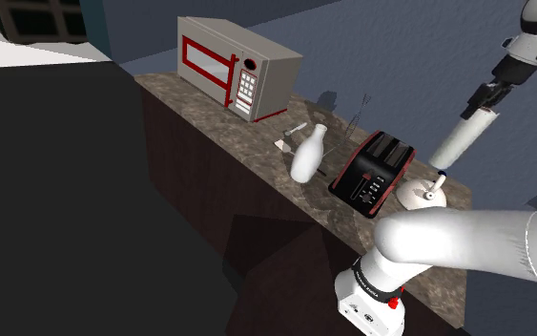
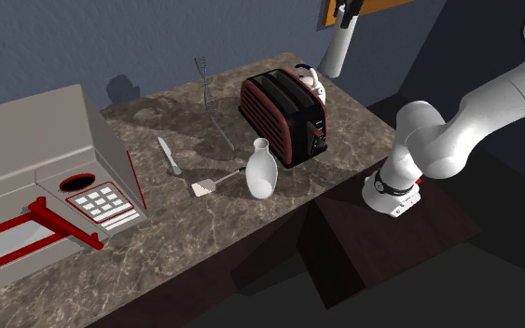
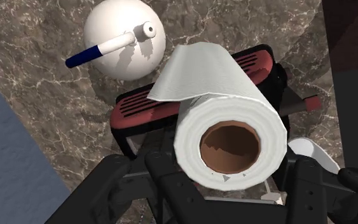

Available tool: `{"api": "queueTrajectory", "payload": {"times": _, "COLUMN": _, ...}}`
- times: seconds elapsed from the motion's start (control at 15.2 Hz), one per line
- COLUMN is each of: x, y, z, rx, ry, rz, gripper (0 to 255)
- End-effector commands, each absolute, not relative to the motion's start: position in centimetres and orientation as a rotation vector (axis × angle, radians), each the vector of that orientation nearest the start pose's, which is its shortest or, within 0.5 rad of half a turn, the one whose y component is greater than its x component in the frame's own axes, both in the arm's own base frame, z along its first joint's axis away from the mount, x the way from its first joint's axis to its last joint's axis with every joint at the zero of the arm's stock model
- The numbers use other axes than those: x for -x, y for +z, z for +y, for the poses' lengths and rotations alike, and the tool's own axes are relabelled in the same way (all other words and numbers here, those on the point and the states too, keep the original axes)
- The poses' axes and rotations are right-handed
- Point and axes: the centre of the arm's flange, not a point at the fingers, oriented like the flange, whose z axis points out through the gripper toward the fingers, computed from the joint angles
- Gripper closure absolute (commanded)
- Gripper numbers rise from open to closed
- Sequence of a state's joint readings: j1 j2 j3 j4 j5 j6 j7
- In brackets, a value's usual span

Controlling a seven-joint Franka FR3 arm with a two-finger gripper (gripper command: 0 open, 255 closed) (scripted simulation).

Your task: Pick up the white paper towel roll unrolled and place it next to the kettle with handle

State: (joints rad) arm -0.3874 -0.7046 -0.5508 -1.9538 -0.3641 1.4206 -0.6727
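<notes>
Up above the kettle end of the tabletop (image 1: 247,153), the gripper (image 1: 488,97) is clamped on the white paper towel roll (image 1: 462,138).
Shoulder view has the roll hanging tilted, well clear of the white kettle (image 1: 421,194) and the black-and-red toaster (image 1: 371,170). Wrist view adds its brown core, a loose sheet peeling off, and the kettle's blue-tipped handle (image 3: 101,51).
</notes>
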Motion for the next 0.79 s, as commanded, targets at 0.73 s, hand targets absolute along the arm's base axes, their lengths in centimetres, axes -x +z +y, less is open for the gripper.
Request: {"api": "queueTrajectory", "payload": {"times": 0.73, "x": 5.8, "y": 68.6, "z": -42.4, "rx": 3.180, "ry": -0.079, "rz": 0.378, "gripper": 255}}
